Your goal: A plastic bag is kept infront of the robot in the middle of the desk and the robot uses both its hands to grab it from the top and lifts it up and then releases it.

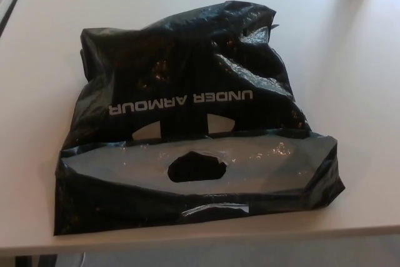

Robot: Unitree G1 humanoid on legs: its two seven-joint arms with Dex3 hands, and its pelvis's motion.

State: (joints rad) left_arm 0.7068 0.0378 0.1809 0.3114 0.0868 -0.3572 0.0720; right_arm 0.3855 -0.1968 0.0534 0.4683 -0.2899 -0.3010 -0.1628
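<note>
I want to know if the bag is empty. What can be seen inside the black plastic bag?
Through the handle hole of the black plastic bag only dark plastic shows. The contents, if any, are covered. Neither hand is in view.

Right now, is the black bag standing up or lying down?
Lying down. The plastic bag lies flat on the desk, handle cutout nearest the camera.
</note>
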